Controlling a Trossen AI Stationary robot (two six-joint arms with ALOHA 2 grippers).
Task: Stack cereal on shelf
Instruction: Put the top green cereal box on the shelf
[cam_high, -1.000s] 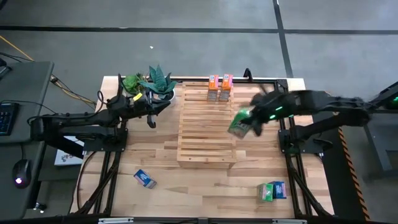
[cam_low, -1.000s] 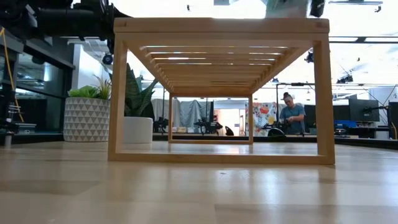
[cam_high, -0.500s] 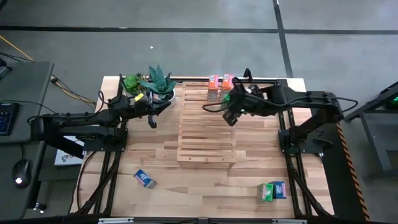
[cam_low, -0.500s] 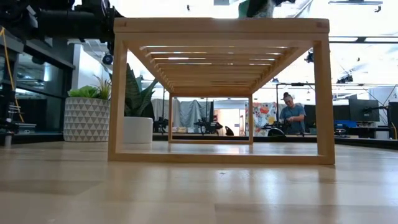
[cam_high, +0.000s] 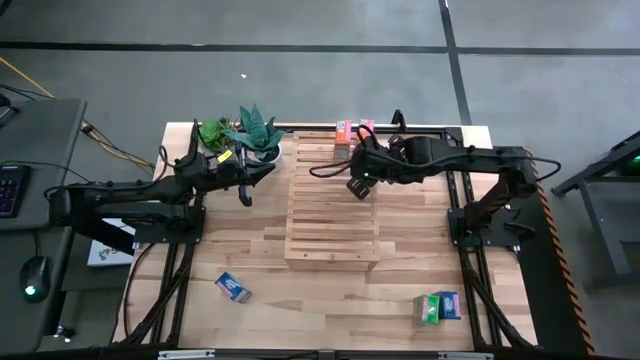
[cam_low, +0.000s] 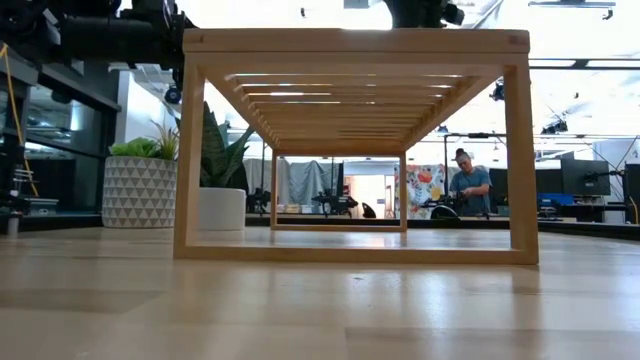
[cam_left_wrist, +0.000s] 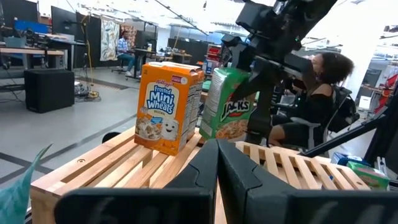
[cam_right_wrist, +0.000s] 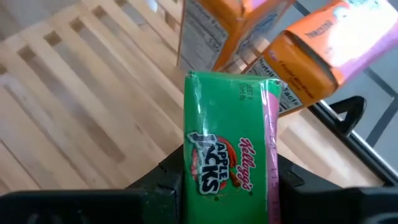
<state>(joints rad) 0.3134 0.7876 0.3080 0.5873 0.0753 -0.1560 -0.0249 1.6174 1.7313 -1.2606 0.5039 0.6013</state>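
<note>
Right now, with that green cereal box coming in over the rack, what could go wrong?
1. The right gripper holds the green Apple Jacks box close beside the orange Mini Wheats boxes on the shelf; a nudge could topple them.
2. The top is slatted, so a tilted release could leave the green box unsteady.
3. The orange boxes stand near the shelf's far edge and might be pushed off it.

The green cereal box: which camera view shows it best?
The right wrist view: the green cereal box is in its lower middle, label readable, clamped in the right gripper. The left wrist view shows it above the shelf; the high and low views hide it.
</note>
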